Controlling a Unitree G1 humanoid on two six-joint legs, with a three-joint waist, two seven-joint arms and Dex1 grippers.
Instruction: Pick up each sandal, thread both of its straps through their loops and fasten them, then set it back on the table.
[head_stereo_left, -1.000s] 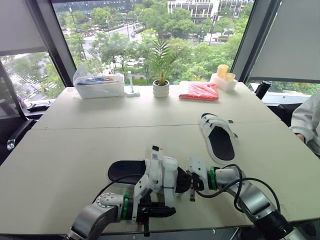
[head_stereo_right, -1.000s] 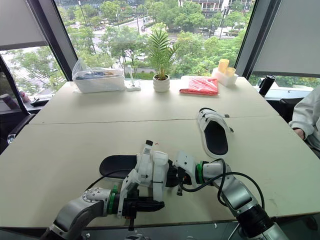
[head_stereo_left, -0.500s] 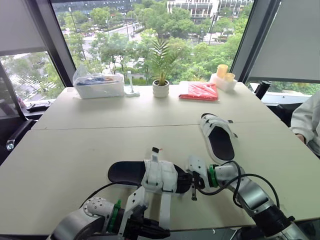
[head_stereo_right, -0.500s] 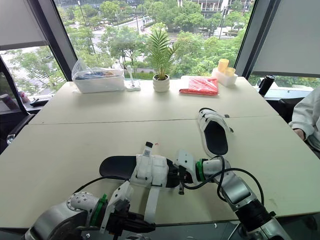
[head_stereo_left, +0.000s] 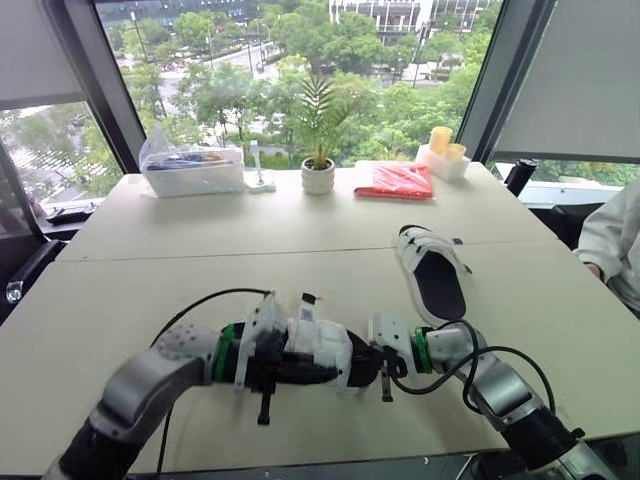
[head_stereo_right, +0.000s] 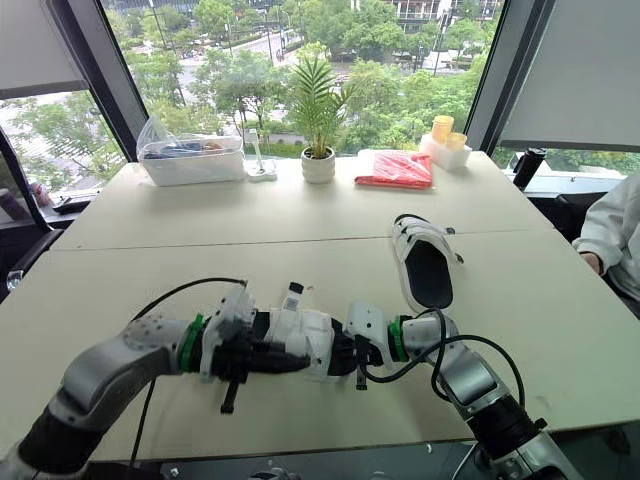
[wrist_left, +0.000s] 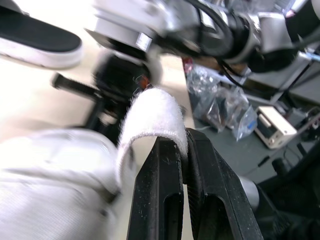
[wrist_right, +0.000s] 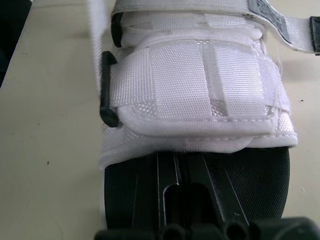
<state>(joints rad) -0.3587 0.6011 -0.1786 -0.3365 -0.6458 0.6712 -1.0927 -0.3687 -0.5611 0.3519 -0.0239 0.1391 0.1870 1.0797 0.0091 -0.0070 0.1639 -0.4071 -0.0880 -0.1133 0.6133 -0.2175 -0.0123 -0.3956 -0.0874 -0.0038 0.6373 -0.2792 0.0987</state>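
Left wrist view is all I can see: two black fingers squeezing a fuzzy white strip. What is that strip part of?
Observer: It is a strap of the near sandal, a black-soled one at the near side of the table. The left gripper is shut on it.
Operator: Is the other arm helping?
Observer: The right gripper is at that sandal's other end, facing the left one.
Operator: Is any strap done already?
Observer: The right wrist view shows a second strap lying flat across the sandal, passed through a black loop.
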